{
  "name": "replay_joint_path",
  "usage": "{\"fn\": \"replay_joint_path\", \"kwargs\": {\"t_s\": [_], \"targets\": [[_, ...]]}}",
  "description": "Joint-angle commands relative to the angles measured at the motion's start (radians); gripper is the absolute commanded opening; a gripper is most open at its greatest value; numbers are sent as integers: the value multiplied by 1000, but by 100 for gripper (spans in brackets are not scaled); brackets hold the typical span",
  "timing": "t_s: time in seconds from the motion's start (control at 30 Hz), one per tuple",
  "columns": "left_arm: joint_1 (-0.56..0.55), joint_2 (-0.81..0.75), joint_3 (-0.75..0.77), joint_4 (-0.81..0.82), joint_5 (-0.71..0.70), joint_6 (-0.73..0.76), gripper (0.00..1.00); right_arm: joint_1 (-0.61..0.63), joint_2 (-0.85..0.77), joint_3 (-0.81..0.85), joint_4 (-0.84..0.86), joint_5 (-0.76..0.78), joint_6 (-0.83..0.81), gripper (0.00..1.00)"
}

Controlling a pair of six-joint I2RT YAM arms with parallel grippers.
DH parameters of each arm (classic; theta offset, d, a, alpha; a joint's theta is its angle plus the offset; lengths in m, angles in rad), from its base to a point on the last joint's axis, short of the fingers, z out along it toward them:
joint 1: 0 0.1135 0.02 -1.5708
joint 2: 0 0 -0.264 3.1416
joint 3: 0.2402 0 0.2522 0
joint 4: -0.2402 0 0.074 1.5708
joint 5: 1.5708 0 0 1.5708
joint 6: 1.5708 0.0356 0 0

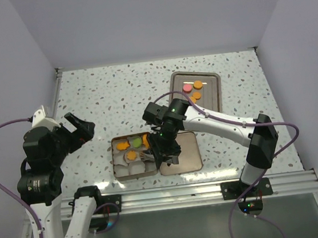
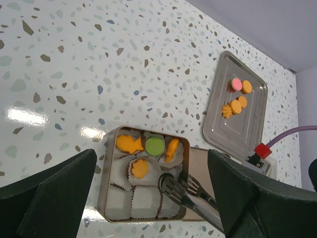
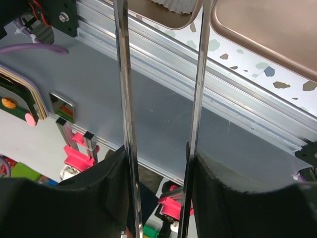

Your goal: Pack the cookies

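My right hand [image 1: 165, 151] is clamped on the tongs [image 2: 170, 184], and their tips poke out just ahead of it over the tin [image 2: 104, 183]. Four cookies [image 2: 129, 144] sit in paper cups [image 2: 146, 201] right past those tips. My left hand [image 1: 79, 127] hangs wide open, with the tin off to its right. There are more cookies farther out beyond the right hand, on the tray [image 2: 233, 134].

Top view overlooks table [image 1: 115, 89], left wrist shares tin [image 1: 113, 158] and tray [image 1: 210, 93], right wrist close, facing rail [image 3: 237, 94]
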Motion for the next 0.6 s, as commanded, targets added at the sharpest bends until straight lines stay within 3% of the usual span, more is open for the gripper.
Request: {"fn": "replay_joint_path", "kwargs": {"t_s": [0.0, 0.3, 0.57], "targets": [[-6, -7, 16, 6, -12, 0, 100, 1, -18, 19, -19, 2, 8, 50], [-6, -9, 15, 7, -9, 0, 100, -15, -45, 44, -62, 48, 12, 51], [-7, -7, 18, 1, -11, 7, 100, -192, -57, 248, -202, 102, -74, 51]]}}
